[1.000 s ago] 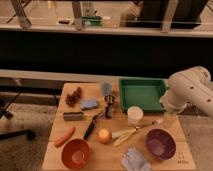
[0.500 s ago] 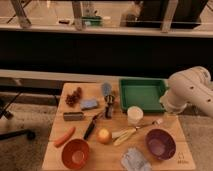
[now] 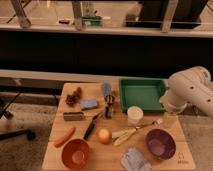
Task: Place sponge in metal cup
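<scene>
The bulky white robot arm [image 3: 187,92] entered from the right, cut off by the frame edge, its rounded elbow bent over the right end of the light wooden desk [image 3: 55,150]. It hung just beside a green rectangular plastic tray [image 3: 142,95]. The gripper [image 3: 169,119] sat at the arm's lower end, above the desk's right edge. It was too indistinct to make out, and I cannot tell whether the jaws were apart or together.

A purple round bowl [image 3: 160,144] lay near the front right and an orange-red round bowl [image 3: 75,153] at the front left. A crumpled silver-grey packet [image 3: 134,160] between them was clipped by the bottom edge.

The pale metal cup [image 3: 134,114] stood upright just in front of the tray. The blue-grey rectangular sponge [image 3: 89,104] lay flat on the desk, well left of the cup. It was apart from the gripper, with a dark rectangular block [image 3: 73,116] near it.

A small printed mark [image 3: 184,159] at the desk's front right corner could not be read.
</scene>
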Robot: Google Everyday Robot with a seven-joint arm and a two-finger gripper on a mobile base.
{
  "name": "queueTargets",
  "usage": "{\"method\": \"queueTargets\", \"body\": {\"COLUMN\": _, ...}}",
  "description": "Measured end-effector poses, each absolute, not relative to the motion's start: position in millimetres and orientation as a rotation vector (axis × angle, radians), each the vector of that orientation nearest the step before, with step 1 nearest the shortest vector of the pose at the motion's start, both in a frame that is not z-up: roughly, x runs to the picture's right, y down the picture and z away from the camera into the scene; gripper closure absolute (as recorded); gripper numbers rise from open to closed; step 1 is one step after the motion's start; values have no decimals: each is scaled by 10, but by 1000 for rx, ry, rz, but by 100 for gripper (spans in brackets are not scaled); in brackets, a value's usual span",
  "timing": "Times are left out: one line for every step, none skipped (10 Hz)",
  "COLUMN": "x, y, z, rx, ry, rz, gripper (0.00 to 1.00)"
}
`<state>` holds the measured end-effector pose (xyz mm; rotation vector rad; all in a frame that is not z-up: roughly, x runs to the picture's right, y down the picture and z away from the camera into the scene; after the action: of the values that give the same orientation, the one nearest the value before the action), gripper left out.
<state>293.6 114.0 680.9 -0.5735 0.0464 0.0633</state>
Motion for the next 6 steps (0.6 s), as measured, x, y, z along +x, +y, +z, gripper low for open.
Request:
{"method": "queueTargets", "body": {"x": 2917, "y": 1141, "z": 6839, "rx": -578, "ry": 23, "rz": 68, "gripper": 20}}
{"method": "queueTargets", "body": {"x": 2885, "y": 1142, "z": 6861, "rx": -582, "ry": -10, "rz": 73, "gripper": 20}}
{"method": "queueTargets", "body": {"x": 2844, "y": 1150, "z": 6865, "rx": -586, "ry": -35, "rz": 78, "gripper": 20}}
{"method": "queueTargets", "body": {"x": 2791, "y": 1154, "z": 6873, "rx": -590, "ry": -63, "rz": 81, "gripper": 20}}
{"method": "queueTargets", "body": {"x": 2727, "y": 1157, "z": 6876, "rx": -593, "ry": -88, "rz": 81, "gripper": 20}}
{"method": "queueTargets", "body": {"x": 2645, "y": 1163, "z": 6879, "rx": -598, "ry": -115, "rz": 80, "gripper": 20}}
